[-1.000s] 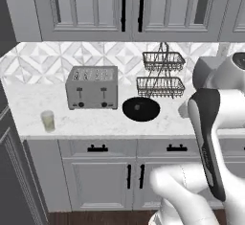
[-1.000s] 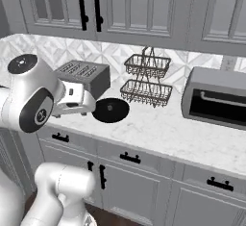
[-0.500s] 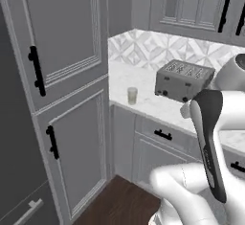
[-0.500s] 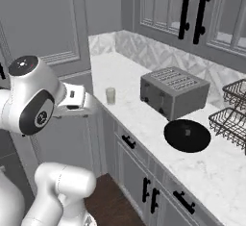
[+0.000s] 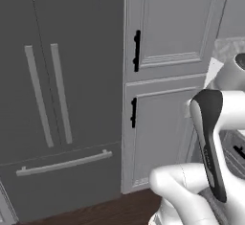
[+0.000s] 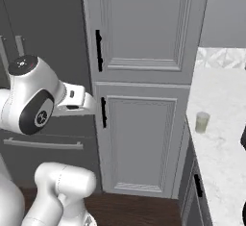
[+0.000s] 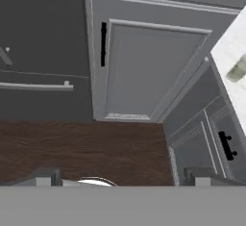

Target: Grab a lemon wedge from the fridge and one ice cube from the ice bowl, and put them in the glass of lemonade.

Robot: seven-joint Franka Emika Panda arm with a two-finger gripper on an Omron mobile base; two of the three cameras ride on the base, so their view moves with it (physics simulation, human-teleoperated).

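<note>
The fridge stood at the left of the scene, dark grey, both doors shut, its two long vertical bar handles side by side and the drawer bar across below. Just right of it rose the pale panelled cabinets with their black handles, then the marble counter further right.

The glass of lemonade sat on that counter, near its left end, well apart from the fridge. No lemon wedge could be seen; by your task it lay behind the closed doors.

Your arm hung folded in front of the cabinets, hand pointing down at the wooden floor. The gripper was spread wide and held nothing.

Judgement: you were at the very first step, the approach to the fridge. Nothing was fetched yet. The next move called for squaring up to the fridge, reaching one vertical handle, and pulling that door open before any reach for the wedge.
</note>
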